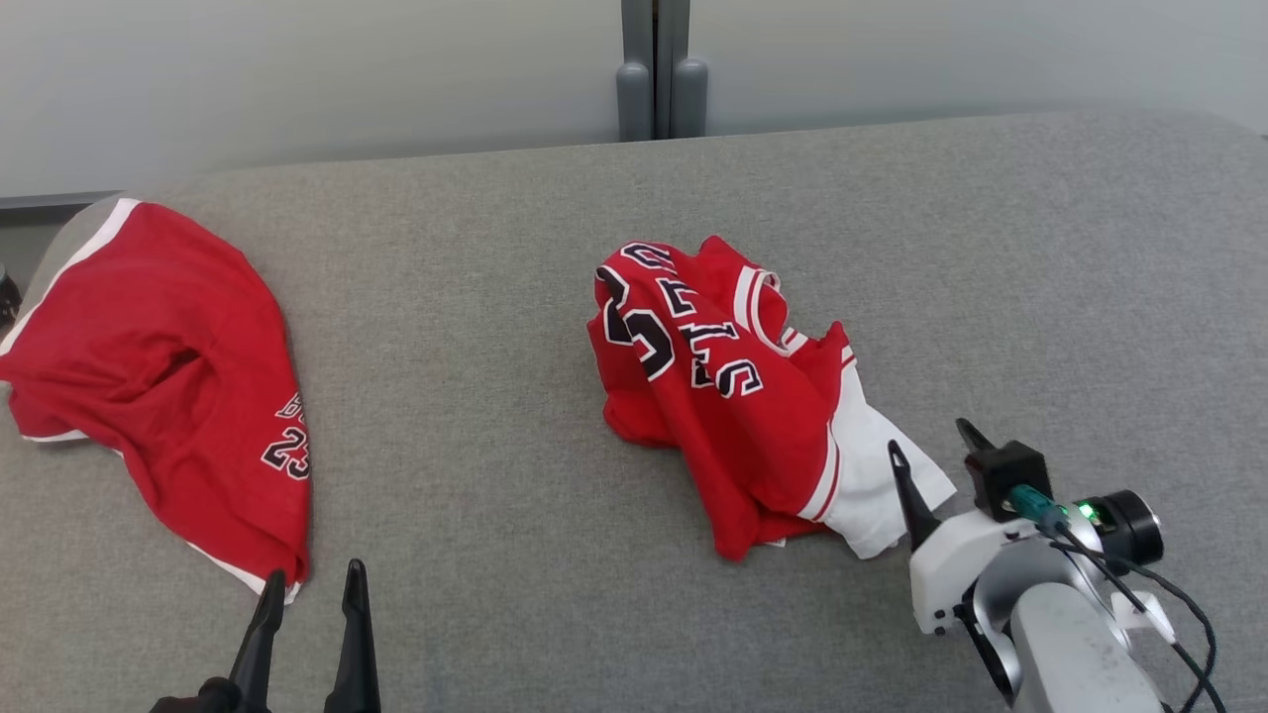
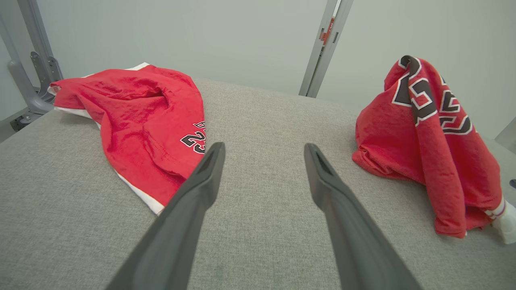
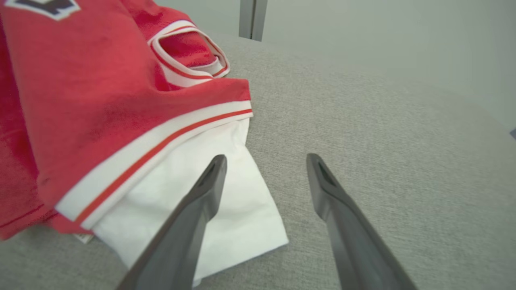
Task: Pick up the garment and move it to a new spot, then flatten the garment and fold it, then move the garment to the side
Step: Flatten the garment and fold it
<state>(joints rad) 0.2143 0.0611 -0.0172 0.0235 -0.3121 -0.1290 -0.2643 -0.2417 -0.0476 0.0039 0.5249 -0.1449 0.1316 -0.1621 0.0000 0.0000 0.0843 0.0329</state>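
Left pincer (image 1: 314,572): jaws spread wide, nothing between them. It hangs over the grey padded surface (image 1: 495,465), its left finger just beside the lower hem of the red shorts (image 1: 168,376), which lie spread at the surface's left end, number print facing up.

Right pincer (image 1: 929,438): jaws likewise fully parted, holding nothing. In its wrist view (image 3: 266,157) one finger stands in front of the white sleeve (image 3: 209,201); the other is over bare grey cloth. I cannot tell whether the finger touches the sleeve.

Garment: the red jersey (image 1: 723,396) lies crumpled near the middle of the surface, lettering uppermost, white sleeve sticking out toward my right pincer. It lies well apart from the shorts.
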